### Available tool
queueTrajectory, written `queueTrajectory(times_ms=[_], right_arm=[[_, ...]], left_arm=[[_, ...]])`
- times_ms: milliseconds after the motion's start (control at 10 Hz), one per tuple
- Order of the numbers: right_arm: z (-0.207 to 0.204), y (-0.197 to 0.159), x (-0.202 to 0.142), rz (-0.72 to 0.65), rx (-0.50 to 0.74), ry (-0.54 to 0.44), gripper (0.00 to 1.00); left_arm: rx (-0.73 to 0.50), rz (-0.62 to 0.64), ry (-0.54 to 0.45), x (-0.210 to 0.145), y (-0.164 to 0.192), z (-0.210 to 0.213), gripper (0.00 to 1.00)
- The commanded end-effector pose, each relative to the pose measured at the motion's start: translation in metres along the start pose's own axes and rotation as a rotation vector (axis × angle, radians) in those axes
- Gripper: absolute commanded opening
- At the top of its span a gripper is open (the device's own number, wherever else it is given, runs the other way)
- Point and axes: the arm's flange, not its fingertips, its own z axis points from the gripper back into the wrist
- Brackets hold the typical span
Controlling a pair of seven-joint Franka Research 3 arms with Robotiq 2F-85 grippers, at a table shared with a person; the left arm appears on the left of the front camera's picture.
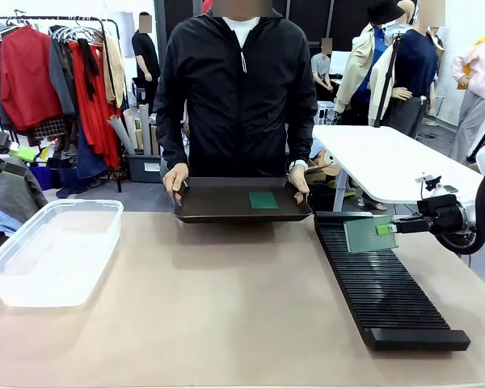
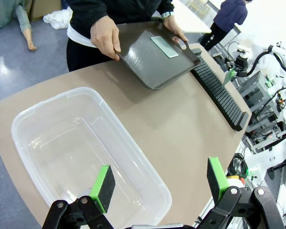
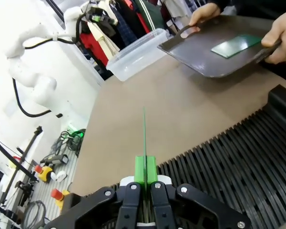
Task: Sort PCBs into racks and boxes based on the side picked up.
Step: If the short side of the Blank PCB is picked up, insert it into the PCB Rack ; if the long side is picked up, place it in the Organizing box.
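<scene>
Front view: at three o'clock the right fingers (image 1: 382,229) clamp a PCB (image 1: 362,235) upright over the slotted rack (image 1: 396,299); a second PCB (image 1: 263,200) lies on the tray (image 1: 214,202) at twelve. Left wrist view: left fingers (image 2: 103,187) apart above the clear tub (image 2: 66,143). Right wrist view: the PCB (image 3: 144,133) hangs edge-on over the slotted rack (image 3: 238,162) — a slight tilt would likely jam it on a rib.

Tub (image 1: 32,291) is clear, glossy plastic. Tabletop (image 1: 226,307) looks smooth, matt tan. Rack (image 1: 384,291) is matt black, ribbed, plastic-looking. Tray (image 1: 218,202) is dark and smooth with a dull sheen.
</scene>
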Motion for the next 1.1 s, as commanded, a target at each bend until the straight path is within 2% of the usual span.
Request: queueTrajectory(times_ms=[0, 1000], right_arm=[[-0.003, 0.011, -0.007, 0.033, -0.032, 0.035, 0.00], [-0.008, 0.016, -0.048, 0.189, -0.125, -0.001, 0.00]], left_arm=[[-0.001, -0.004, 0.005, 0.000, 0.000, 0.000, 1.00], [-0.001, -0.004, 0.005, 0.000, 0.000, 0.000, 1.00]])
